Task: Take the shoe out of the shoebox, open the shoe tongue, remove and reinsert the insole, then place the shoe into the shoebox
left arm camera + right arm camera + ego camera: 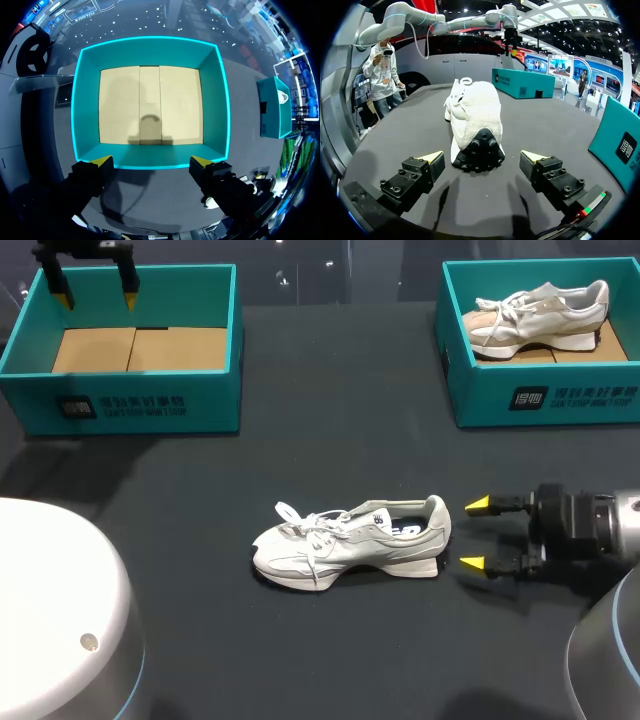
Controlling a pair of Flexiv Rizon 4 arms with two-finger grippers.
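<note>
A white shoe (350,540) lies on its sole mid-table, toe to the left, heel to the right. My right gripper (477,534) stands open just right of the heel, not touching it; in the right wrist view the heel of the shoe (476,125) sits ahead of the right gripper (482,156), between the lines of its fingers. My left gripper (96,295) hangs open over the empty teal shoebox (40,315) at the back left; the left wrist view looks straight down into that shoebox (150,50) past the open left gripper (152,160).
A second teal shoebox (545,400) at the back right holds another white shoe (540,315). That box's side (622,140) stands beside my right gripper. A white rounded robot part (50,620) fills the front left corner.
</note>
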